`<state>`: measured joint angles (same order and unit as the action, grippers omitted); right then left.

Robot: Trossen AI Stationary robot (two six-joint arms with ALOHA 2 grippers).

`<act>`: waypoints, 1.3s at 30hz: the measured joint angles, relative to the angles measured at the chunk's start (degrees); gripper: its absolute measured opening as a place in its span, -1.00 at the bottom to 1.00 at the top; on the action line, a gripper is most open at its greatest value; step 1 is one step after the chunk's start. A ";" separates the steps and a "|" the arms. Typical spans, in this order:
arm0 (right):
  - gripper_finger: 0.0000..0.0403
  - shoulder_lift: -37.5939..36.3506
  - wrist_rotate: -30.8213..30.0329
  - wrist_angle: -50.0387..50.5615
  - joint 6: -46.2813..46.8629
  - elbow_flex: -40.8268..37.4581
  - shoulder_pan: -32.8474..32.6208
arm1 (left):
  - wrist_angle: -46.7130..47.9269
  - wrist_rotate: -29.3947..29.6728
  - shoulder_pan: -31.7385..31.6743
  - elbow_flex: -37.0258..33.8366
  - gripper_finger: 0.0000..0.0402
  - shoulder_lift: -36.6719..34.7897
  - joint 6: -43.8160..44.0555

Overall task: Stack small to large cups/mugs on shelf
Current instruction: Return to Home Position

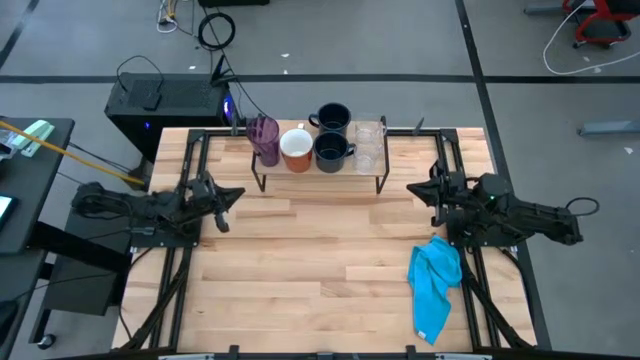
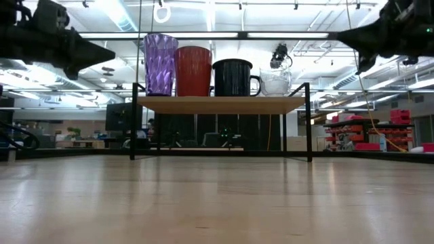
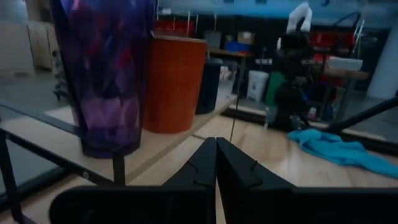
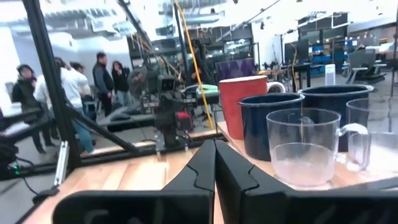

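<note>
All 6 cups are standing on the shelf [image 1: 320, 180], which is sitting at the far side of the counter [image 1: 320, 270]. The purple tumbler [image 1: 264, 137] is occupying the shelf's left end, and the orange-red mug [image 1: 296, 149] with the white inside is standing just beside it. Next in the row, the front black mug [image 1: 332, 151] is sitting with the rear black mug [image 1: 333, 118] behind it. At the right end, the front clear cup [image 1: 370, 157] and the rear clear cup [image 1: 368, 131] are pairing up the same way. In the low view, the heights are stepping down along the row from the tumbler to the clear cup.

The left gripper [image 1: 236, 195] is hovering above the counter's left side, well apart from the shelf, its fingers pressed together on nothing. The right gripper [image 1: 410, 188] is mirroring it on the right side, also closed and carrying nothing. A blue cloth [image 1: 436, 285] is lying on the counter near the right arm.

No cup is waiting on the counter, so the placing looks finished. What seems to be remaining is only the 2 arms settling into their rest pose.
</note>
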<state>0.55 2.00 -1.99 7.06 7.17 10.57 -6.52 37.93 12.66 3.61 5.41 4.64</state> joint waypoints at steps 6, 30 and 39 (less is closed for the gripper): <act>-0.95 -0.60 -0.24 -0.79 -0.04 -3.89 0.17 | -5.51 3.96 -0.53 -3.07 -0.95 -5.39 -5.67; -0.88 -0.41 -4.70 -3.57 0.27 -6.75 0.98 | 0.73 -0.36 -3.87 -3.14 -0.80 -4.69 10.46; -0.87 -0.39 -4.70 -3.53 0.28 -6.75 0.98 | 0.69 -0.28 -3.86 -3.16 -0.85 -4.68 12.33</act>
<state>0.16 -2.70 -5.52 7.34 0.43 11.55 -5.83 37.65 8.80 0.45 0.73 16.98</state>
